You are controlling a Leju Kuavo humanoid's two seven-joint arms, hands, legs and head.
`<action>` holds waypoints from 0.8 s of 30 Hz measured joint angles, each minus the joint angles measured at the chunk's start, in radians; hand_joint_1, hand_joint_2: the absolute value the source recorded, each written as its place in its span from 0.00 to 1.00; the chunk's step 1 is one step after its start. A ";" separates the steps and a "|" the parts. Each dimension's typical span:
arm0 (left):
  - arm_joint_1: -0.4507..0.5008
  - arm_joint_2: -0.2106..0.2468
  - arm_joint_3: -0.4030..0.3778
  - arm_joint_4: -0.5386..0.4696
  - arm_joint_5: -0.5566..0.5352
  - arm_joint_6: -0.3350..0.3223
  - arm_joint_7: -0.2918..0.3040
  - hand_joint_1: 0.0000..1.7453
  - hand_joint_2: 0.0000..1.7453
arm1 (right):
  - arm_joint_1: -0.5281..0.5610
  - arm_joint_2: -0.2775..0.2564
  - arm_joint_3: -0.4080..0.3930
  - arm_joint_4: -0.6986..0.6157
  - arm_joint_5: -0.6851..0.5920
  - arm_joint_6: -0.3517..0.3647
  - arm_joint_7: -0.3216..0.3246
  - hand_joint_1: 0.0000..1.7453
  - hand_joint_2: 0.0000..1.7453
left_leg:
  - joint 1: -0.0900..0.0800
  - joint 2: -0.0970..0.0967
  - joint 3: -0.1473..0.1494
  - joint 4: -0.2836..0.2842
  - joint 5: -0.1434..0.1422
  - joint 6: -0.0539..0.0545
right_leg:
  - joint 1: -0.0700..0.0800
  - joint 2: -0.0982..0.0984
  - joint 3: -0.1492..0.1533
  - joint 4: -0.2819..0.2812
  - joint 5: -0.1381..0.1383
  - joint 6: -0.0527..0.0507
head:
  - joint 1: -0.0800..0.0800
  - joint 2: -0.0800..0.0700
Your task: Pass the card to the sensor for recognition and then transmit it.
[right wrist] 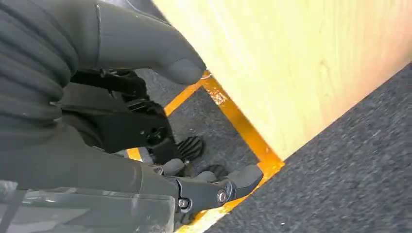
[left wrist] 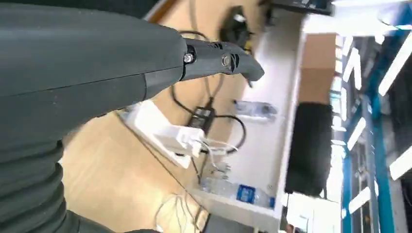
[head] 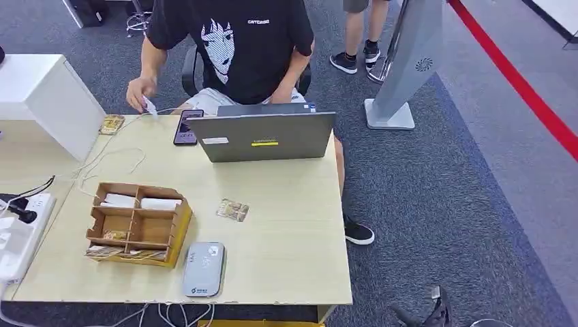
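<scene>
One yellow label (head: 264, 143) marks the laptop (head: 264, 136).

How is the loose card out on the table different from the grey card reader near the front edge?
The card is small, thin and printed in tan tones; the card reader is larger, thicker and plain grey with rounded corners. The card lies askew in open table space; the card reader sits at the table's near edge beside the wooden organizer. Both lie flat on the table, untouched.
</scene>
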 joint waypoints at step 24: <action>-0.605 0.512 -1.183 0.149 -0.946 0.403 0.522 0.00 1.00 | -0.191 -0.004 0.065 0.089 0.087 -0.052 0.127 0.00 1.00 | 0.000 0.000 -0.004 0.001 0.010 -0.002 | 0.000 0.002 -0.005 0.002 0.010 -0.002 | -0.001 0.000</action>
